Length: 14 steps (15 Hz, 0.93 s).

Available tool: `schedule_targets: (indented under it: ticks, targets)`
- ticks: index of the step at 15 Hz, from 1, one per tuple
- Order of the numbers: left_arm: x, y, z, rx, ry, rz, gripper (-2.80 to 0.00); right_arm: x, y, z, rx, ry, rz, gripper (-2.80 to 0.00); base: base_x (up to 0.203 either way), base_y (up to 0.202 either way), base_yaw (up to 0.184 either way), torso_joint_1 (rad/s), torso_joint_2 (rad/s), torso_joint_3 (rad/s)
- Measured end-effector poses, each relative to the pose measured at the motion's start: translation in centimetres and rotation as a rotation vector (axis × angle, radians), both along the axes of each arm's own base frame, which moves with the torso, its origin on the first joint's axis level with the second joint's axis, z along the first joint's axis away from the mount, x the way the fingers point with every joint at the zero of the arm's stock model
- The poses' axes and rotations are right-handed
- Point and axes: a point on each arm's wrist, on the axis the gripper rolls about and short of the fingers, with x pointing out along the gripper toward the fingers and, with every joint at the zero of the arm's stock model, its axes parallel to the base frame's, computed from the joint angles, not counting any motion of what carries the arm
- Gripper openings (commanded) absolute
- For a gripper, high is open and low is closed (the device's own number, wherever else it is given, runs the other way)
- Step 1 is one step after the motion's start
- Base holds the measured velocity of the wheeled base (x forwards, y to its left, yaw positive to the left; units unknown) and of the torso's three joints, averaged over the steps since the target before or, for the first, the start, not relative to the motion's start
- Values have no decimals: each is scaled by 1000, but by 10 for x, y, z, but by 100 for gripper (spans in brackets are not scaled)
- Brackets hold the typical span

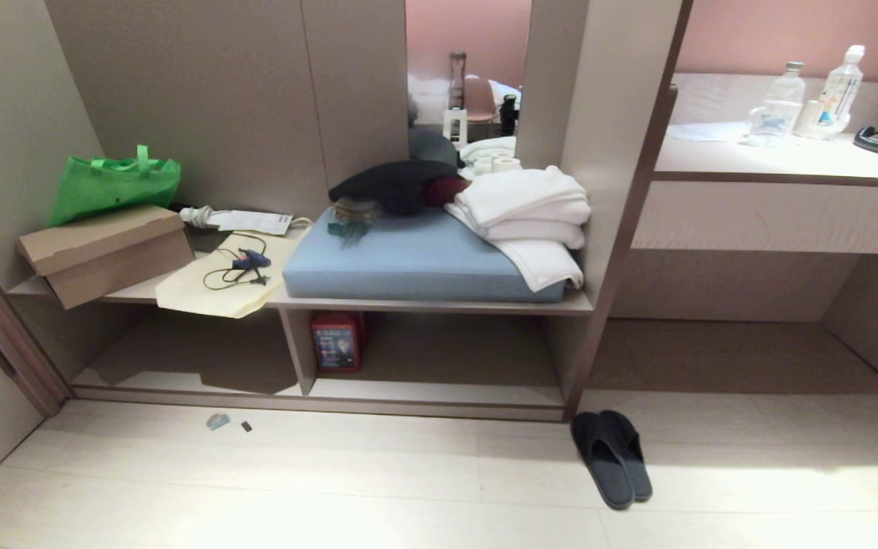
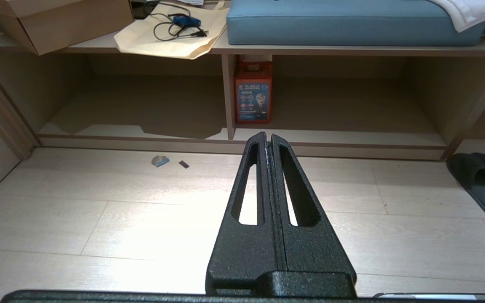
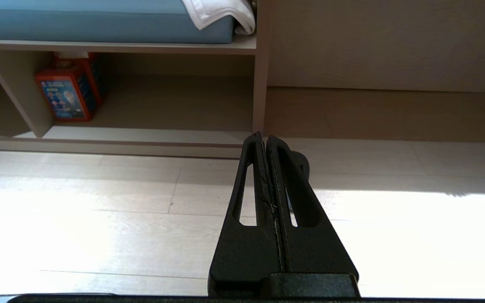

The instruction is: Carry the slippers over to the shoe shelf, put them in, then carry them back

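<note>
Just past our right gripper (image 3: 266,141) fingers, tight shut, empty: slippers (image 1: 611,457), side by side, long way pointing at us. Left gripper (image 2: 267,141) shut, empty, farther off.

slippers (image 1: 611,457): paired on floor | shoe shelf (image 1: 439,393): red box (image 1: 337,341) inside

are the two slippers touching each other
Touching: in the head view the slippers lie side by side on the floor, one overlapping the other, no gap between them.
</note>
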Motion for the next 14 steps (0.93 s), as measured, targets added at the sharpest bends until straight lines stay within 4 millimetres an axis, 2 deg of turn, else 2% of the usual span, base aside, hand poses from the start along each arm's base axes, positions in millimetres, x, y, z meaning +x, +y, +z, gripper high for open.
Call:
schedule_targets:
  ticks: [14]
  targets:
    - [0,0,0,1,0,0,-280,0,0,0,0,0,0,-280,0,0,0,0,0,0]
